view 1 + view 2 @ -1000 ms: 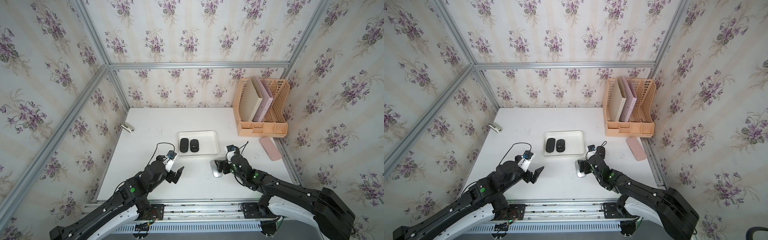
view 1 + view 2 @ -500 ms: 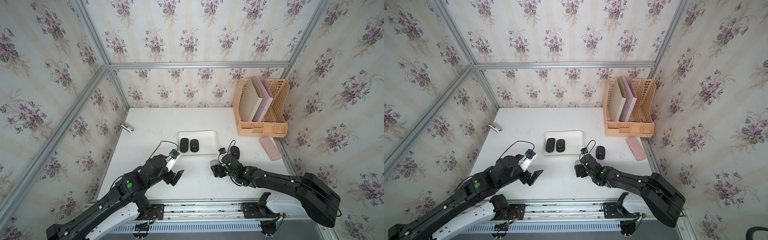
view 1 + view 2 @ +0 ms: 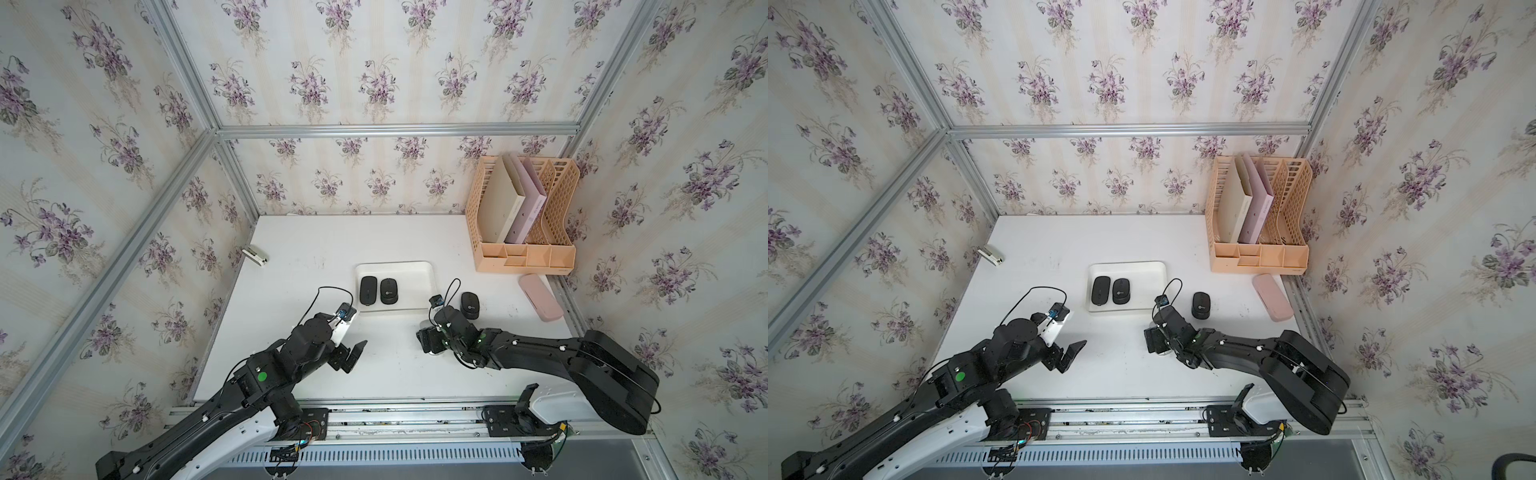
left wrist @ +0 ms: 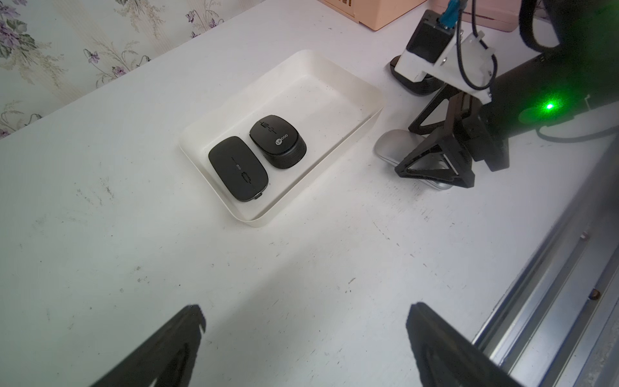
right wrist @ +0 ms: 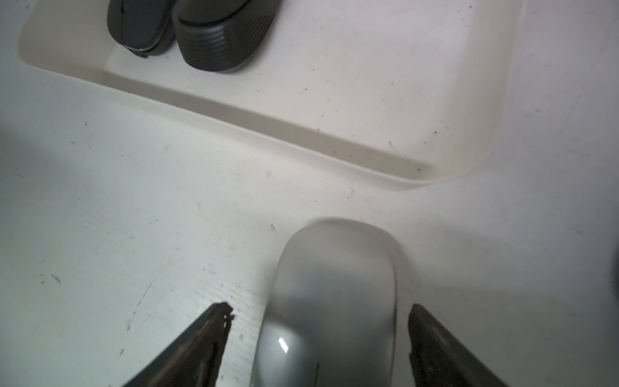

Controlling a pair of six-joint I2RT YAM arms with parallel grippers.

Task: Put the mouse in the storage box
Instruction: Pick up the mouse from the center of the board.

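The white storage box (image 3: 395, 266) (image 3: 1128, 264) (image 4: 351, 78) (image 5: 335, 140) sits mid-table with two black mice (image 3: 378, 290) (image 4: 258, 154) side by side in its left half. A silver mouse (image 5: 335, 295) (image 4: 392, 147) lies on the table just in front of the box's right corner. My right gripper (image 3: 428, 341) (image 3: 1154, 341) (image 5: 320, 306) straddles it, open, with a gap showing at each finger. A third black mouse (image 3: 470, 305) (image 3: 1201, 305) rests right of the box. My left gripper (image 3: 351, 356) (image 3: 1069, 356) (image 4: 304, 308) hangs open over bare table, holding nothing.
A peach lattice file organiser (image 3: 523, 253) with folders stands at the back right. A slim pink case (image 3: 540, 297) lies in front of it near the right wall. A small white object (image 3: 255, 255) sits by the left wall. A metal rail (image 3: 415, 415) borders the front.
My right arm swung left, uncovering the black mouse beside the box, and its jaws narrowed a little around the silver mouse. The left arm shifted slightly and stayed open.
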